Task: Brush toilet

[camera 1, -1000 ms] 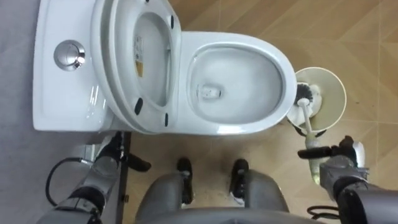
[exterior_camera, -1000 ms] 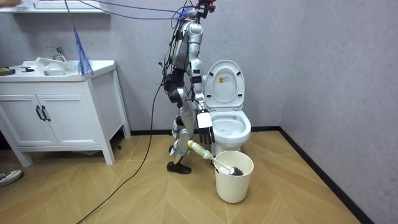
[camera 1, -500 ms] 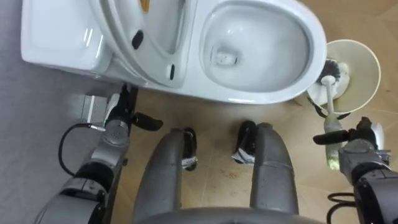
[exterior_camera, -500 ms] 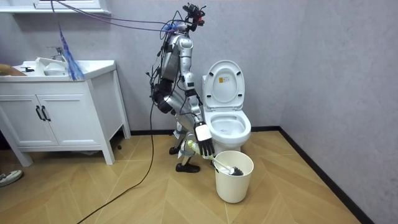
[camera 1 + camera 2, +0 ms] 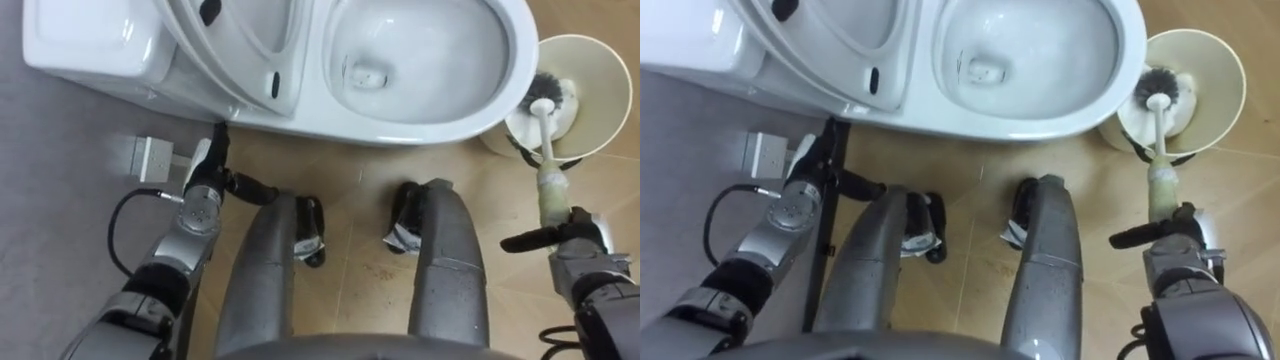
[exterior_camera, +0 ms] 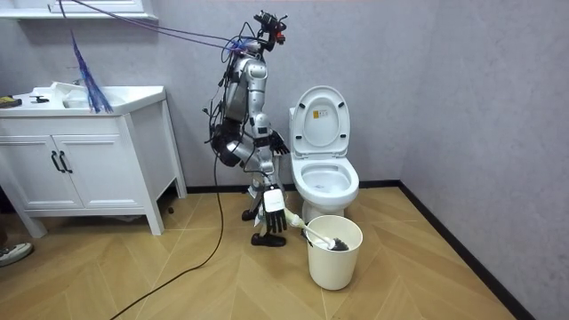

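The white toilet [image 5: 430,125] lies in front of me with its lid raised against the tank. Beside the bowl's front stands a cream bucket [image 5: 622,60]. The toilet brush [image 5: 547,150] leans in it, bristles down, its pale green grip pointing at my right hand [image 5: 578,245]. That hand hangs low just behind the grip's end, open, thumb straight out sideways and fingers down [image 6: 276,220]. My left hand [image 5: 203,195] hangs open by the toilet's base. I stand at the toilet's side with knees bent and hips back.
A small white plate [image 5: 150,158] sits on the grey wall beside my left hand. A white vanity cabinet [image 6: 89,169] stands at the room view's left. Wooden floor runs round the bucket [image 6: 334,253].
I have bent lower and leaned back, so the toilet slid up in the view. My right hand sank and drew back from the bucket; the brush grip now lies ahead of it.
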You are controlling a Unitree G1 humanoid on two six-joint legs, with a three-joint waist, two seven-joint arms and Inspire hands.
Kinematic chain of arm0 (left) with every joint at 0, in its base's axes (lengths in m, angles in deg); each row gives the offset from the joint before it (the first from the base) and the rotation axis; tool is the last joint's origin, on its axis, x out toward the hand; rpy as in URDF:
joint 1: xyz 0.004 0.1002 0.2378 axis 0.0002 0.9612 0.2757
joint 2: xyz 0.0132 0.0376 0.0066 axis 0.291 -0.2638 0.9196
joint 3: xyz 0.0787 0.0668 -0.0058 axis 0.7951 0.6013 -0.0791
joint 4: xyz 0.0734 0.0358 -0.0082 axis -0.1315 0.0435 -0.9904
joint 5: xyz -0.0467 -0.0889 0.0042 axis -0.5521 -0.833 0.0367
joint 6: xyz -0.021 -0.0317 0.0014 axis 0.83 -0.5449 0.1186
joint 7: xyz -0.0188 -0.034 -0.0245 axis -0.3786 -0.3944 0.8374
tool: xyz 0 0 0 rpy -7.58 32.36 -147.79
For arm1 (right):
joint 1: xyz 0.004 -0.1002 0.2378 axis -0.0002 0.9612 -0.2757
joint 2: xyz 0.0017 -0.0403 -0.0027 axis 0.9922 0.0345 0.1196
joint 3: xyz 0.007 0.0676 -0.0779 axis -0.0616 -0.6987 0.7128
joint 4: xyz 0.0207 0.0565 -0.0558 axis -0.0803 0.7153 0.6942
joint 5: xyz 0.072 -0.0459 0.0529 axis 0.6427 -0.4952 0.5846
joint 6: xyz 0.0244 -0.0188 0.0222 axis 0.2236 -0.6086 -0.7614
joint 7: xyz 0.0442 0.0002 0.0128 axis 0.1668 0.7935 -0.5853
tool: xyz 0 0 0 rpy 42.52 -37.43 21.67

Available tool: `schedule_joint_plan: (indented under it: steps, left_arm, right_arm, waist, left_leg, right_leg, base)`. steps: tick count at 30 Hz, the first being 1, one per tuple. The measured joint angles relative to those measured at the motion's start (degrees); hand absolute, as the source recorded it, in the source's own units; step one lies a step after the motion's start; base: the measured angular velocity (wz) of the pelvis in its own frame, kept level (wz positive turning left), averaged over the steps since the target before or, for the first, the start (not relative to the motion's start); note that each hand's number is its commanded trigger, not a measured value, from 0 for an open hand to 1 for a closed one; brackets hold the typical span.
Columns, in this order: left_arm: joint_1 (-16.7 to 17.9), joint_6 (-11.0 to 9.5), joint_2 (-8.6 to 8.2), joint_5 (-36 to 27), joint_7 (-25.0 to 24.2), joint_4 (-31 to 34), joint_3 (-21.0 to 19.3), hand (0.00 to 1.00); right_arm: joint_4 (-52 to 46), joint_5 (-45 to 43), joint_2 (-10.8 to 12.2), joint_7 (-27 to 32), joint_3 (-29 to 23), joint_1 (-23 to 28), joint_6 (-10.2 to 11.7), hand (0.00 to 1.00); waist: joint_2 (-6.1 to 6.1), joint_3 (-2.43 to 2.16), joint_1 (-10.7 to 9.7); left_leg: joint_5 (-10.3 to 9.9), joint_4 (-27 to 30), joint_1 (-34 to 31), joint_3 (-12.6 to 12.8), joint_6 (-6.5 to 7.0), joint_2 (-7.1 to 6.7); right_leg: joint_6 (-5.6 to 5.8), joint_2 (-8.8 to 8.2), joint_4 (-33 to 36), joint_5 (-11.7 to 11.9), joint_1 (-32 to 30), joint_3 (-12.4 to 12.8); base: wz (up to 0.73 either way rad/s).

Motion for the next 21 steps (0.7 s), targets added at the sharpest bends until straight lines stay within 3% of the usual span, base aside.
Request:
schedule_joint_plan:
  steps: [9, 15, 19, 21]
  left_arm:
    - [0.86, -0.12, 0.22, -2.22, -0.57, 2.63, 1.66, 0.0]
    - [3.27, -0.2, 0.48, -4.54, -1.29, 6.39, 2.54, 0.0]
    - [4.34, -0.26, 0.71, -4.69, -1.9, 7.64, 3.54, 0.0]
    - [4.75, -0.25, 0.71, -5.37, -2.16, 8.18, 3.57, 0.0]
  right_arm:
    - [0.15, 2.56, -0.64, 0.0, 1.76, 1.12, -0.04, 0.0]
    - [0.13, 2.77, -1.01, 0.11, 3.93, 1.62, -0.74, 0.0]
    - [0.14, 2.85, -1.38, 0.13, 4.6, 1.96, -1.18, 0.0]
    - [0.14, 3.32, -1.63, 0.2, 5.16, 2.24, -1.28, 0.0]
  waist:
    - [0.08, -0.03, -0.12]
    - [0.12, -0.06, -0.03]
    - [0.12, -0.07, -0.07]
    - [0.12, -0.06, 0.13]
  left_leg:
    - [-0.92, 2.37, -1.54, -0.02, -0.89, -0.77]
    - [-1.86, 4.79, -4.73, 0.0, -1.37, -0.48]
    - [-2.74, 6.2, -5.16, -0.03, -1.48, -0.35]
    - [-3.12, 7.24, -5.91, -0.01, -1.63, -0.26]
  right_leg:
    - [-0.76, -1.66, 4.28, -2.5, -2.37, 0.51]
    - [-1.85, -1.61, 6.99, -3.31, -5.91, 0.84]
    - [-1.51, -1.67, 8.57, -4.57, -6.47, 1.06]
    - [-1.93, -1.64, 9.64, -4.83, -7.28, 1.24]
  base:
    - [0.07]
    - [0.01]
    - [0.0]
    - [0.0]
